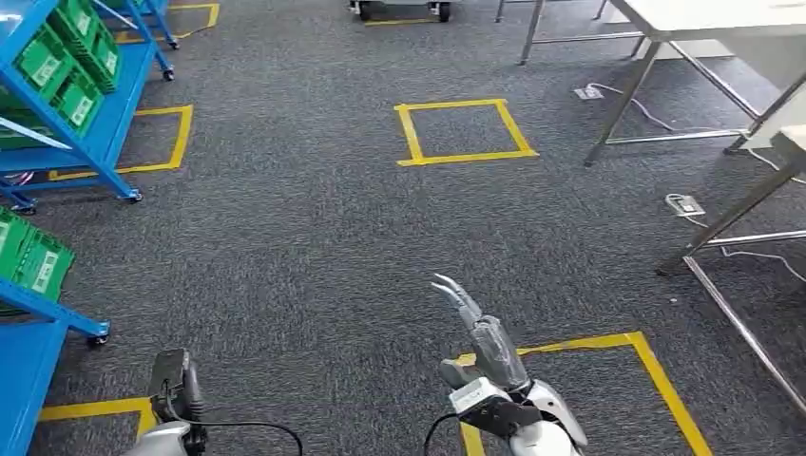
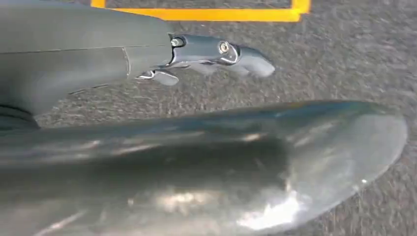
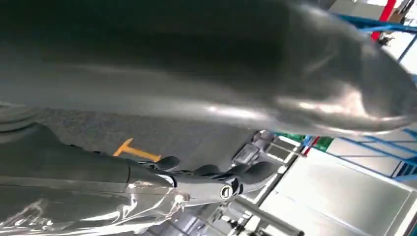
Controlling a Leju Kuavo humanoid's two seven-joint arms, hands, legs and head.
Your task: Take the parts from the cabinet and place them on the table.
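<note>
Your right hand (image 1: 480, 332) is raised over the carpet with its fingers (image 1: 454, 293) stretched forward and apart, holding nothing. Your left hand (image 2: 216, 54) hangs low; in the left wrist view its fingers are extended with nothing between them, so it looks empty and spread too.

The parts are not yet taken. The green bins (image 1: 74, 71) sit tilted on the blue cabinet (image 1: 114, 123) well off to your left, with more green bins (image 1: 33, 261) on a nearer rack. Whatever lies inside the bins cannot be made out, so you cannot tell which way a part points or how its long axis runs. The bins themselves slope down toward the aisle, labelled faces outward.

The counter (image 1: 722, 19) stands at the far right, well apart from the cabinet.

Risks from here, as I judge them: turning toward the cabinet, you could clip the rack's caster (image 1: 136, 197) or frame. On the counter side, the power strip (image 1: 684, 204) and its cable on the floor could catch a foot.
</note>
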